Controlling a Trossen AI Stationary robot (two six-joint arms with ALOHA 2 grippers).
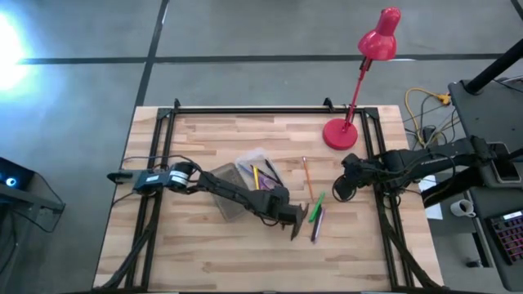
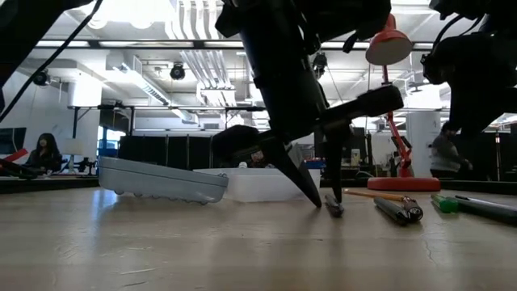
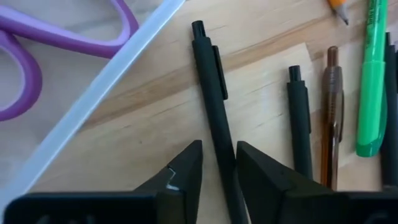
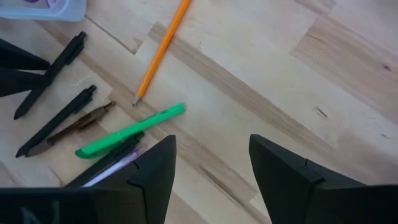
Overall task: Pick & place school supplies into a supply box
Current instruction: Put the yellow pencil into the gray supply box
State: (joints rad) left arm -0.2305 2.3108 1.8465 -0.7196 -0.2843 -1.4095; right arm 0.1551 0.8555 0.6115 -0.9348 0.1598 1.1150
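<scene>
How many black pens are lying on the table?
3, side by side on the wood: one black pen between the left gripper fingers, another black pen next to a brown pen, a third by the green highlighter. More may be hidden.

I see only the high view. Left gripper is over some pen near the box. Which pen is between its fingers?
Observer: A black pen; the left gripper straddles it, fingers close on either side.
Operator: Is the pen lifted?
Observer: No, in the low view the fingertips reach the table.
Operator: What lies in the box?
Observer: Purple scissors, behind the clear wall of the supply box.
</scene>
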